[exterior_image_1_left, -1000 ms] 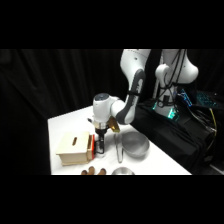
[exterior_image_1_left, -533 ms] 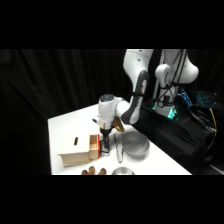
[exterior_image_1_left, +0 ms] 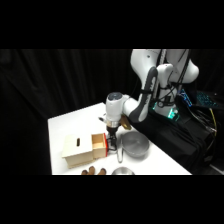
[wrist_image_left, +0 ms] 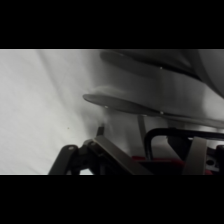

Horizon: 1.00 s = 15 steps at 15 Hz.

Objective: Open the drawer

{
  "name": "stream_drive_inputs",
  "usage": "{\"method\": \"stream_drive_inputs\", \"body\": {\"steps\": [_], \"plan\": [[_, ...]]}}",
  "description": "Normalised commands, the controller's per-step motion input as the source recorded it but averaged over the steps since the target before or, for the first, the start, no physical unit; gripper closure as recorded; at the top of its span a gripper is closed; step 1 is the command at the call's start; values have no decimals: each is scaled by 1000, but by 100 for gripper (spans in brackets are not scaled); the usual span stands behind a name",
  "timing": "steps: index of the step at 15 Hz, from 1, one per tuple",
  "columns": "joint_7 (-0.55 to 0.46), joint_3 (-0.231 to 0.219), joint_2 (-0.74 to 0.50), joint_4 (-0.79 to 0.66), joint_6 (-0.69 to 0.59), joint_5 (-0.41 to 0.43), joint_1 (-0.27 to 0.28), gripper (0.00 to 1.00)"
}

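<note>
- The gripper point(exterior_image_1_left: 113, 141) hangs low at the drawer point(exterior_image_1_left: 99, 144), whose red front sits proud of its wooden box point(exterior_image_1_left: 80, 149).
- Its black handle point(wrist_image_left: 165, 134) lies between the jaws, presumably for pulling; the jaws are fully open.
- A metal bowl point(exterior_image_1_left: 134, 145) sits just beyond them.

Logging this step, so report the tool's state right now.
Tool: at the drawer front by the black loop handle; fully open.
</note>
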Motion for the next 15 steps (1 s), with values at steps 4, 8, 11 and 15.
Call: {"method": "stream_drive_inputs", "body": {"steps": [4, 8, 11, 15], "plan": [[154, -158, -365, -356, -13, -160, 234, 0], [150, -152, -294, -210, -43, -198, 177, 0], [160, -158, -304, -176, -83, -210, 163, 0], [194, -138, -456, -259, -202, -248, 167, 0]]}}
